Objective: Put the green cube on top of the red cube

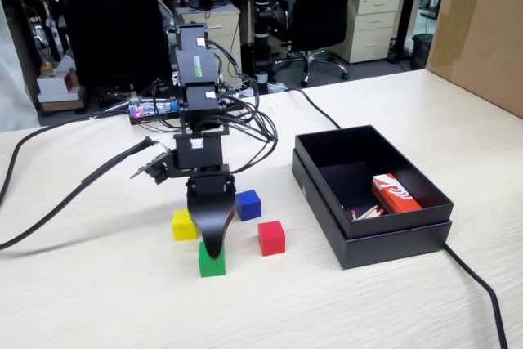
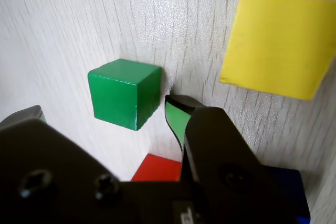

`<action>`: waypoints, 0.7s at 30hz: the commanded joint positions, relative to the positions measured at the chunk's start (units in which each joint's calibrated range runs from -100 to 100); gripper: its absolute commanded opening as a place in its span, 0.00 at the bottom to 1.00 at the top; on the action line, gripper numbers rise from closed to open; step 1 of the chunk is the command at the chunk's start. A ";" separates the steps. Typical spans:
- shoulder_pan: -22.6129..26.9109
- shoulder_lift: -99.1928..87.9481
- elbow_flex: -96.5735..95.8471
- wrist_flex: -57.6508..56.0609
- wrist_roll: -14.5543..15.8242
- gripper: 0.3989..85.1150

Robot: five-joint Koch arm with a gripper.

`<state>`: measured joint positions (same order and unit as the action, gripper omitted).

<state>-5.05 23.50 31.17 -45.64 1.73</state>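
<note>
The green cube rests on the table in front of the arm, and the wrist view shows the same green cube from close up. My gripper hangs straight over it, pointing down. In the wrist view the gripper is open, one jaw on each side of the cube, neither touching it. The red cube lies on the table a short way right of the green one. In the wrist view only one corner of the red cube shows, at the bottom, behind the gripper body.
A yellow cube and a blue cube lie just behind the green one. An open black box holding a red-and-white carton stands at the right. Cables run across the left of the table. A cardboard box stands far right.
</note>
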 commanded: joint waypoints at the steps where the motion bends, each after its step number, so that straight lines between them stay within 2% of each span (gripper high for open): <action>1: 0.20 -0.60 5.73 2.23 -0.59 0.53; 6: 0.24 0.20 5.36 2.23 -0.73 0.53; 13: -0.05 1.81 5.27 2.23 -0.78 0.48; 16: -0.10 1.92 5.45 2.23 -0.78 0.42; 19: -0.05 2.04 5.55 2.23 -0.88 0.40; 21: -0.05 2.15 5.55 2.23 -0.93 0.33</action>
<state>-5.05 26.21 32.54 -45.57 1.34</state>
